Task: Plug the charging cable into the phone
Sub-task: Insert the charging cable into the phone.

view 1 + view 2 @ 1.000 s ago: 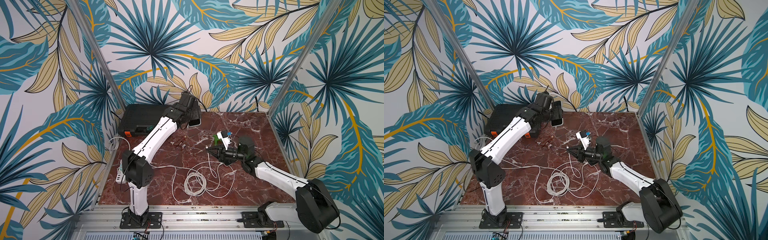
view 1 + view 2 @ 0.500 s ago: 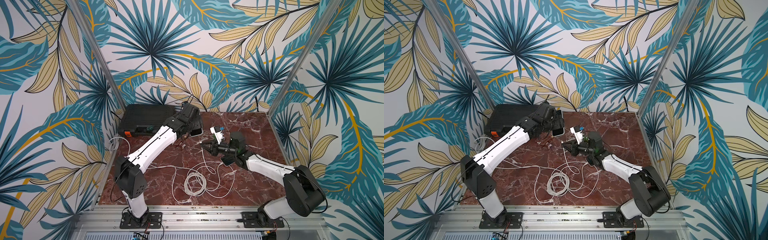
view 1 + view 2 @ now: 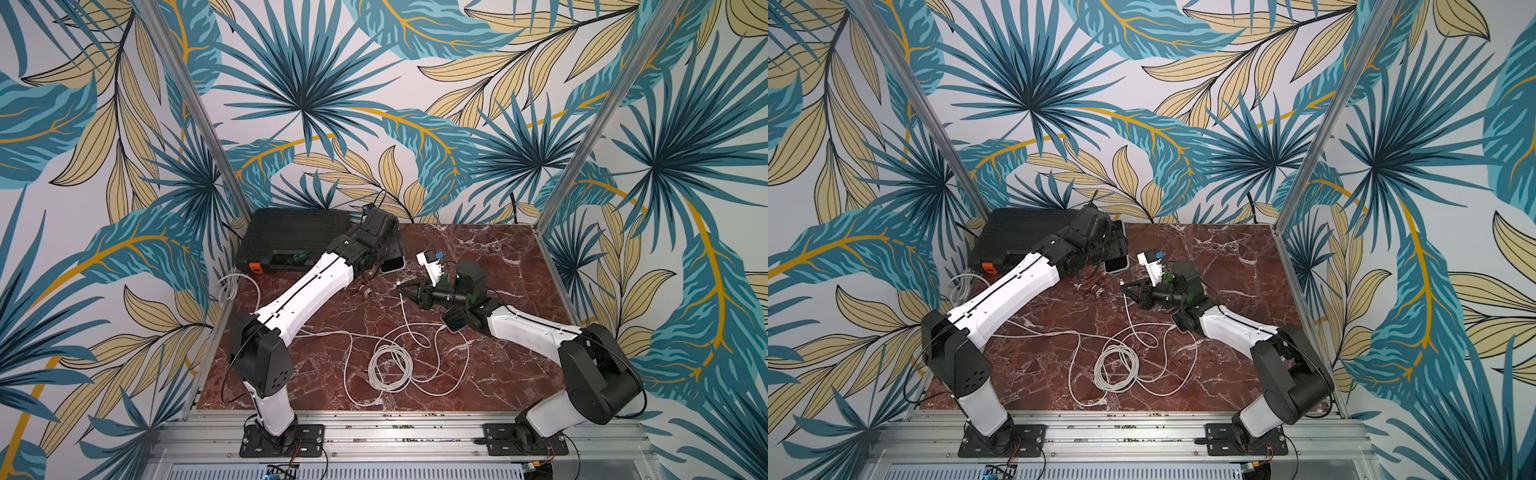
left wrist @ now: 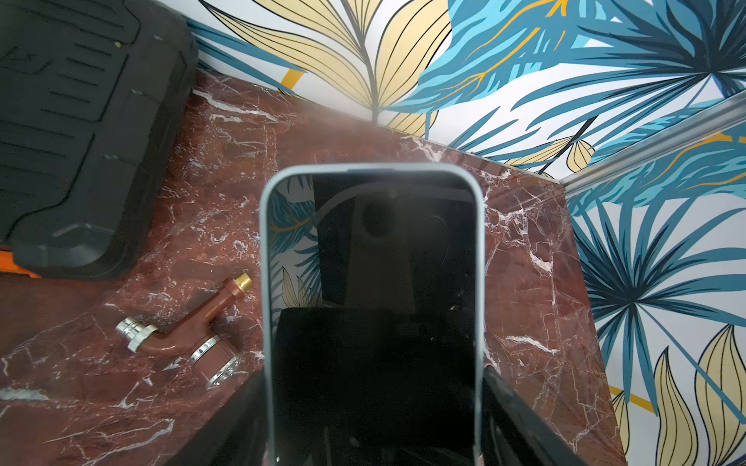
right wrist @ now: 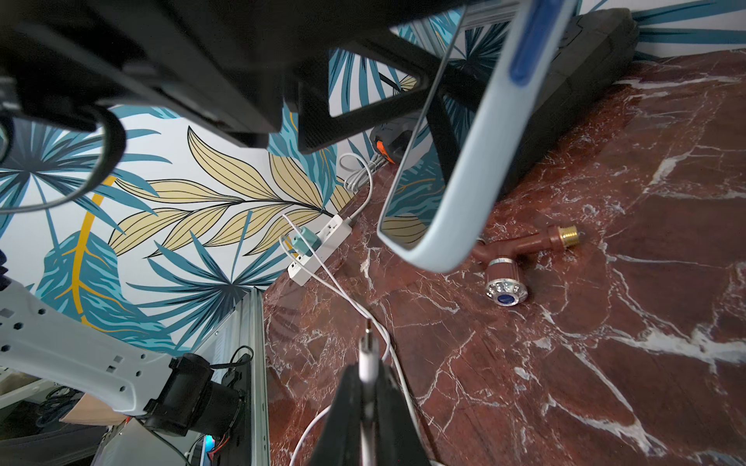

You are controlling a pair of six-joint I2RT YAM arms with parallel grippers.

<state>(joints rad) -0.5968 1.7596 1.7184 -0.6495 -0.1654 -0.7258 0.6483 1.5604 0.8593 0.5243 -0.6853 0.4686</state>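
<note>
You've got a phone [image 4: 371,282] with a glossy black screen in a pale blue case, with a darker blue side button. Charging cable [image 3: 374,368] is white; its plug [image 5: 368,355] is white with a silver metal tip. Table [image 3: 498,374]: dark red-brown marble, white veins. Walls [image 3: 374,83]: white, tropical leaf print in teal, dark blue, beige and mustard yellow. Tool case [image 3: 291,232] is black with an orange latch. Tap fitting [image 4: 181,335]: brown body, chrome rings, brass thread, blue dot in the chrome cap. Power strip [image 5: 319,250] is white, and the charger [image 5: 304,242] in it is teal. Left arm [image 3: 307,291] and right arm [image 3: 532,330]: white shells, black joints.
</note>
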